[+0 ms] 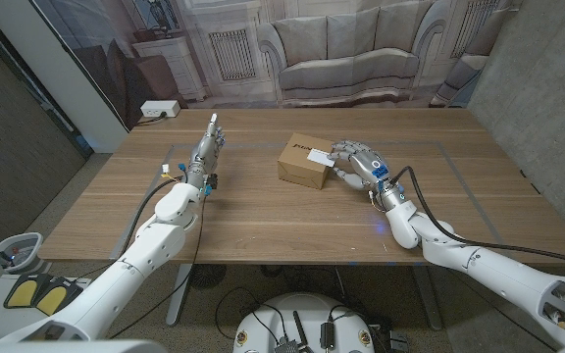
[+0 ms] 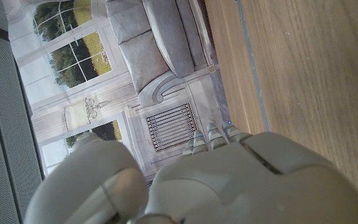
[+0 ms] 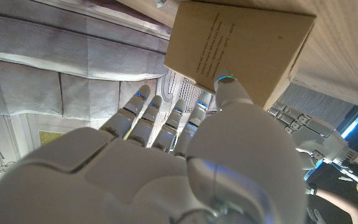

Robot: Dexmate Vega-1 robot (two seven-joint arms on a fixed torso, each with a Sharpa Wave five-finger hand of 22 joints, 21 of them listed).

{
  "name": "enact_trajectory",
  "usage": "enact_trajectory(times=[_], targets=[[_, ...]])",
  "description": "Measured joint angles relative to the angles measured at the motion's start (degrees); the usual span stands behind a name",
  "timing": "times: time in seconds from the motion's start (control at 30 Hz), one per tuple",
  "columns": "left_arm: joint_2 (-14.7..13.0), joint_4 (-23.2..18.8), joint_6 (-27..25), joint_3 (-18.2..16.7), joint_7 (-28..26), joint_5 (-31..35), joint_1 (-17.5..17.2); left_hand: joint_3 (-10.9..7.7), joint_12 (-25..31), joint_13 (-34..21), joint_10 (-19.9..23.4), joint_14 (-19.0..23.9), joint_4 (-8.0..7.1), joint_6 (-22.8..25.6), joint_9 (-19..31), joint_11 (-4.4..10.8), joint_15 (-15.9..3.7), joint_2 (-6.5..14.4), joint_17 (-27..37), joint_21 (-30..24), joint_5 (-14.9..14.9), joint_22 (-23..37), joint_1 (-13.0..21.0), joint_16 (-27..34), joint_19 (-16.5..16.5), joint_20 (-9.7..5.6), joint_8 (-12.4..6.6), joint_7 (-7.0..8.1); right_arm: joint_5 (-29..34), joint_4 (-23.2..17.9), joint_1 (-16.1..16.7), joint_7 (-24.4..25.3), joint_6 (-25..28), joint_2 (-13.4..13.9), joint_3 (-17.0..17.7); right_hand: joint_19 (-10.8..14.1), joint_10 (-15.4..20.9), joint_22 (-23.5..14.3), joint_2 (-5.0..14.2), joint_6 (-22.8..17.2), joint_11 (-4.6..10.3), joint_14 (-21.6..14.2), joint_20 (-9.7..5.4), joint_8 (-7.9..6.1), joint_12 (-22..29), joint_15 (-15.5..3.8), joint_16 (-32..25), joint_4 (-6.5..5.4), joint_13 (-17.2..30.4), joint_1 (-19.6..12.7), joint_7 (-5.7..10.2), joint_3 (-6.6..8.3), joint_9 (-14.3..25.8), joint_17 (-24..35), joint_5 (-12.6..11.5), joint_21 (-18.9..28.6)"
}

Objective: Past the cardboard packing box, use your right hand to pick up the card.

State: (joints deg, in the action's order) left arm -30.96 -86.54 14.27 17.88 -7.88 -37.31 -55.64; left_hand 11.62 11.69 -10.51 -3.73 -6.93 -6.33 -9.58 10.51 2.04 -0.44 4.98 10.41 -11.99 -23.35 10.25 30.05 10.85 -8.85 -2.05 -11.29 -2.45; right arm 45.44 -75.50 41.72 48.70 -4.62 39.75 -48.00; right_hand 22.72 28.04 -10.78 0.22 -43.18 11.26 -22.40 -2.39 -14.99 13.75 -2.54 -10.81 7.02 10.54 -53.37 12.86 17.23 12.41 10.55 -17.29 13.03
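The cardboard packing box (image 1: 300, 167) sits at the middle of the wooden table (image 1: 263, 221). A small white card (image 1: 318, 155) shows at the box's top right edge, right at my right hand's fingertips; contact there is unclear. My right hand (image 1: 358, 163) is against the box's right side. In the right wrist view its fingers (image 3: 166, 118) reach straight towards the printed box (image 3: 241, 46), thumb apart, with nothing between them. My left hand (image 1: 205, 149) stands upright to the left of the box, fingers straight and holding nothing.
A printed backdrop of a sofa and windows (image 1: 361, 49) hangs behind the table's far edge. A white socket box (image 1: 160, 110) lies at the back left, on the table. A grey wall (image 1: 547, 88) stands on the right.
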Motion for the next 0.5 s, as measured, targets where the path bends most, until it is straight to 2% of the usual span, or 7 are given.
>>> enact_trajectory(times=[0.5], targets=[[0.7, 1.6, 0.4, 0.4, 0.8, -0.1, 1.2, 0.16, 0.0, 0.0, 0.0, 0.0, 0.16, 0.0, 0.0, 0.00, 0.00, 0.0, 0.0, 0.0, 0.0, 0.0, 0.0, 0.0, 0.0, 0.00, 0.00, 0.00, 0.2, 0.5, -0.1, 3.1, -0.9, -0.1, -0.2, 1.3, 1.9, 0.0, 0.59, -3.8, 0.52, -2.0, -0.25, -1.14, 0.5, 0.16, -0.4, -0.23, 0.0, 0.6, 0.02, -0.23, 0.0, 0.0, 0.0, 0.5]])
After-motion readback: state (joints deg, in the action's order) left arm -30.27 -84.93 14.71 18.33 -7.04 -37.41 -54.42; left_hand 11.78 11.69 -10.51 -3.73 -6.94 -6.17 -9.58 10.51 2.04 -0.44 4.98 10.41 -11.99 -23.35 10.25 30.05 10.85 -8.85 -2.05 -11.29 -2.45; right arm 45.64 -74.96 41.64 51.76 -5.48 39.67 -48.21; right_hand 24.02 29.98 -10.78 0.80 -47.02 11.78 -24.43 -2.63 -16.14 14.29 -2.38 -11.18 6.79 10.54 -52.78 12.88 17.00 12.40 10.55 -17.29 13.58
